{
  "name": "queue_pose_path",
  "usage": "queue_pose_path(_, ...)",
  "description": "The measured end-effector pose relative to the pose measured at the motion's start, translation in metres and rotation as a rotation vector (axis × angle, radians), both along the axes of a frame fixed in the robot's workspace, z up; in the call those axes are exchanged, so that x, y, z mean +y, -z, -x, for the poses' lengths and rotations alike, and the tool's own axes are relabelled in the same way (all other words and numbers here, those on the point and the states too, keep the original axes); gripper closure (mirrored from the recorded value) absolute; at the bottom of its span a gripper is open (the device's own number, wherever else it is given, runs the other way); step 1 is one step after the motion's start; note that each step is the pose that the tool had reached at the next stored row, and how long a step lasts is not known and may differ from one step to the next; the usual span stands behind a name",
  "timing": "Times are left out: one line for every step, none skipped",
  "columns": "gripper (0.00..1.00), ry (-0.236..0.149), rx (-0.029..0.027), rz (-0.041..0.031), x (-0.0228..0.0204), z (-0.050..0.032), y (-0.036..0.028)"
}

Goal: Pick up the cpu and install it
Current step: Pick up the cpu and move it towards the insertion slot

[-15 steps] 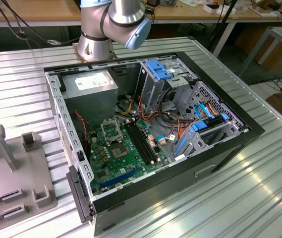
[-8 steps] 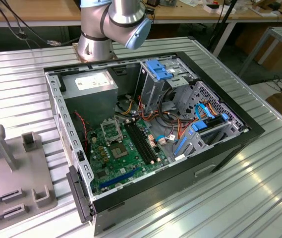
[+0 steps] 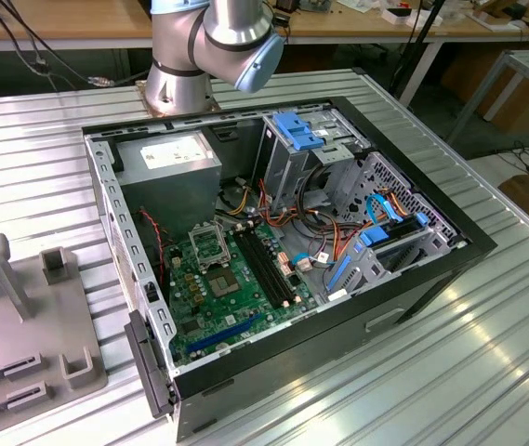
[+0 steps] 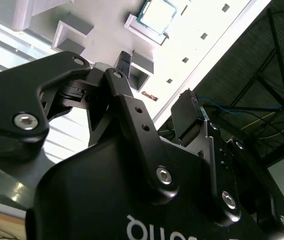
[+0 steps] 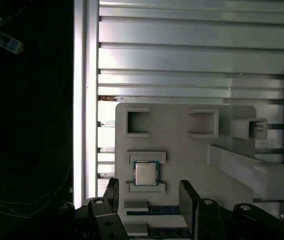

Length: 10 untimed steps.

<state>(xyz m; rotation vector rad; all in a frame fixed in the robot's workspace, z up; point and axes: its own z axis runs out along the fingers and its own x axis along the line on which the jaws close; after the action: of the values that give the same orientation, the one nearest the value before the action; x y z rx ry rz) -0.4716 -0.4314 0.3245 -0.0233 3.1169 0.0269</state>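
You are looking at the cpu (image 5: 146, 173), a small flat square chip with a dull silver-grey metal lid and a thin green rim. It is lying flat in a shallow pocket of the pale grey moulded fixture plate (image 5: 181, 145). Print on its lid cannot be read. Your black two-fingered hand (image 5: 149, 200) is hovering over that plate, fingers spread apart and gripping nothing. The plate is sitting on the ribbed metal bench (image 3: 450, 372), beside the open black computer case (image 3: 403, 297).
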Motion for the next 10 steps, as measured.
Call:
queue_pose_path(0.4,0.0,0.0,0.0,0.0,0.0,0.0002)
queue_pose_path(0.4,0.0,-0.0001,0.0,0.0,0.0,0.0012)
queue_pose_path(0.4,0.0,-0.0001,-0.0001,0.0,0.0,0.0029)
queue_pose_path(0.4,0.0,0.0,0.0,0.0,0.0,0.0049)
queue_pose_path(0.4,0.0,0.0,0.0,0.0,0.0,0.0064)
queue_pose_path(0.4,0.0,0.0,0.0,0.0,0.0,0.0068)
queue_pose_path(0.4,0.0,0.0,0.0,0.0,0.0,0.0071)
queue_pose_path(0.4,0.0,0.0,0.0,0.0,0.0,0.0073)
queue_pose_path(0.4,0.0,0.0,0.0,0.0,0.0,0.0076)
queue_pose_path(0.4,0.0,0.0,0.0,0.0,0.0,0.0078)
